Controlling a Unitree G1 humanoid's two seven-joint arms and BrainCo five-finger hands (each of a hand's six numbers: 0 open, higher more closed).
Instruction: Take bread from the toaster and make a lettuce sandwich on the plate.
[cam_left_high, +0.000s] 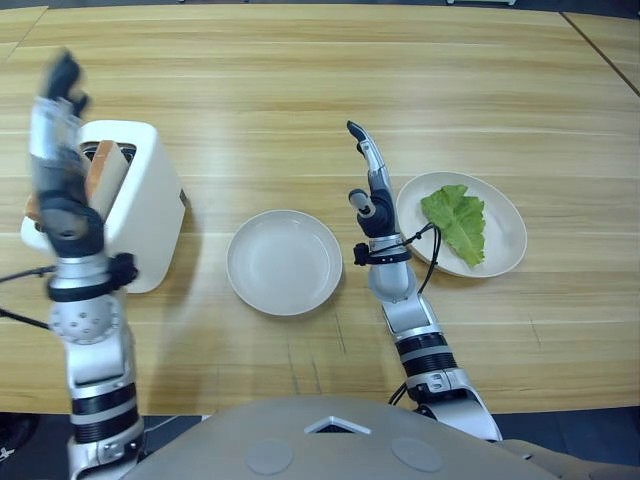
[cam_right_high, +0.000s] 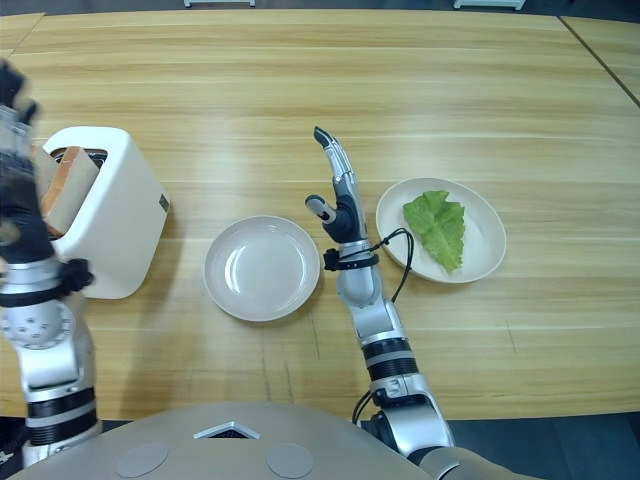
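Two plates sit on the wooden table (cam_left_high: 300, 80). The empty plate (cam_left_high: 284, 262) is in the middle of the frame. I think it is there so both arms can get to it when the sandwich is built. The lettuce plate (cam_left_high: 505, 250) is at middle right and holds the lettuce (cam_left_high: 458, 222), a flat green leaf close to the arm on that side.

The white toaster (cam_left_high: 140, 200) stands at the left of the frame, well apart from the empty plate. Two slices of bread (cam_left_high: 103, 170) stick up out of its top and lean a little. I judge the bread step is the one in hand, since no bread is on a plate yet.

My left hand (cam_left_high: 55, 150) is held up high at the left edge, right beside the slices, on an arm that stands up from the bottom of the frame. I cannot tell if it has hold of the bread or not.

My right hand (cam_left_high: 372, 190) is up off the table between the two plates, just beside the lettuce plate. It is stretched out, pointing to the top of the frame, and holds nothing. I think it is parked there to be near the leaf.
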